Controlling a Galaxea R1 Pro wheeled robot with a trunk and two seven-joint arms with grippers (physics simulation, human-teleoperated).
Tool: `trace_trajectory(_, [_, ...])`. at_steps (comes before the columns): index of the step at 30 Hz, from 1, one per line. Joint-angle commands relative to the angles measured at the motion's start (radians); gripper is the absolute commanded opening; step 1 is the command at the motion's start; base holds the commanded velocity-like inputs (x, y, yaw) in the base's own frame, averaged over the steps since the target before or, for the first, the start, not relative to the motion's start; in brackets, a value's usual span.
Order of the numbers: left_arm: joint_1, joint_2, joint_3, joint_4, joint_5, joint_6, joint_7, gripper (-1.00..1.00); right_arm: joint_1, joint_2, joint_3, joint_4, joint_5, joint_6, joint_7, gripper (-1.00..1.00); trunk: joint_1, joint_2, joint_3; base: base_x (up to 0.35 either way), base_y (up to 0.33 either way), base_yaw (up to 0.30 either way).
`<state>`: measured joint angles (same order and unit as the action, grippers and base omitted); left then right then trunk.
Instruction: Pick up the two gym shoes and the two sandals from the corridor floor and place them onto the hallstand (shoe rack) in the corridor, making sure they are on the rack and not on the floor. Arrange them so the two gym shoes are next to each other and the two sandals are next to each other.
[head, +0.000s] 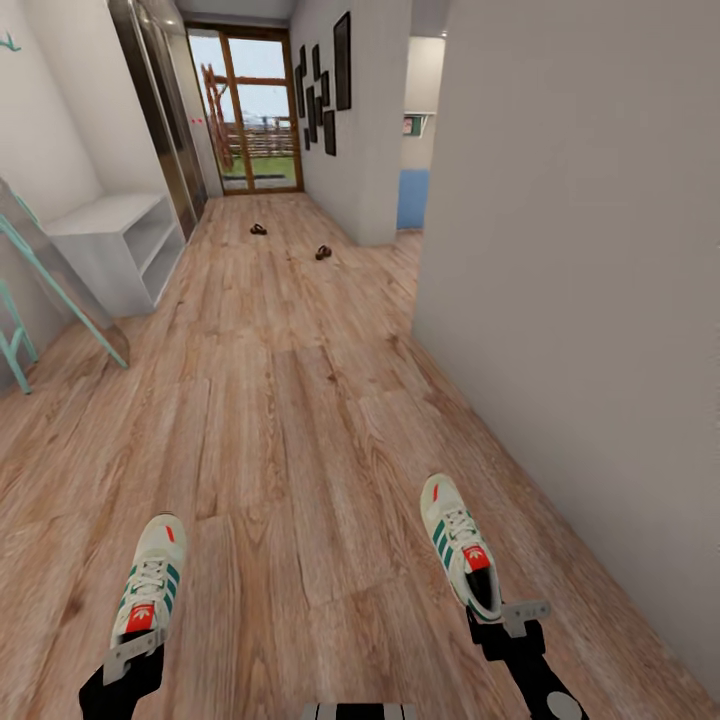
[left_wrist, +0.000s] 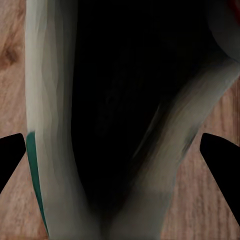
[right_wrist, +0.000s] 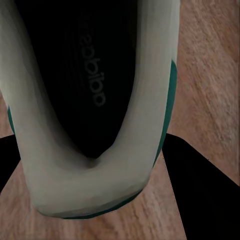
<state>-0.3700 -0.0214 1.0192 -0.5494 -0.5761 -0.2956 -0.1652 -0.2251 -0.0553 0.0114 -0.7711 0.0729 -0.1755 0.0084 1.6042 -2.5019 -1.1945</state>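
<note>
Gym shoes (head: 148, 582) (head: 458, 545), "adidas" mirrored on one insole; left gripper (head: 130, 655) and right gripper (head: 510, 618) each clamped on a heel

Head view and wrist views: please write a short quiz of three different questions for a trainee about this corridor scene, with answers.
1. True or false: each gripper is shut on one gym shoe.
2. Where do the two sandals lie? A) on the hallstand B) on the corridor floor, far ahead C) in the left gripper
3. Fill in: the hallstand stands by the ____ wall.

Key:
1. True: left gripper holds the left gym shoe by its heel, and right gripper holds the right gym shoe likewise.
2. B: sandals on the corridor floor.
3. Left: hallstand.
</note>
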Motion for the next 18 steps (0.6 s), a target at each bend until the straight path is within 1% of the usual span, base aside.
trace_trajectory(1, [-0.001,-0.001,0.009,-0.001,-0.008,-0.004,-0.008,-1.00,0.000,0.000,0.001,0.005,0.007,-0.003,-0.002,-1.00,-0.001,0.000,0.005,0.000,0.000,-0.072])
trace_trajectory(5, [-0.001,-0.003,0.008,-0.001,-0.008,-0.004,-0.008,-1.00,0.000,0.000,0.000,0.046,0.006,-0.016,-0.003,-1.00,-0.002,0.001,0.026,0.000,0.000,-0.072])
trace_trajectory(9, [0.000,-0.003,0.007,-0.001,-0.007,-0.004,-0.008,-1.00,0.000,0.000,0.001,0.112,0.007,-0.071,-0.003,-1.00,-0.004,0.002,0.048,0.000,0.000,-0.072])
trace_trajectory(14, [0.000,-0.004,0.007,-0.001,-0.007,-0.004,-0.008,-1.00,0.000,0.002,0.002,0.136,0.006,-0.089,-0.001,-1.00,-0.023,0.037,0.071,0.000,0.000,-0.073])
trace_trajectory(18, [0.000,-0.005,0.007,-0.001,-0.007,-0.004,-0.008,-1.00,0.000,0.002,0.002,0.137,0.006,-0.090,-0.002,-1.00,-0.023,0.037,0.077,0.000,0.000,-0.073])
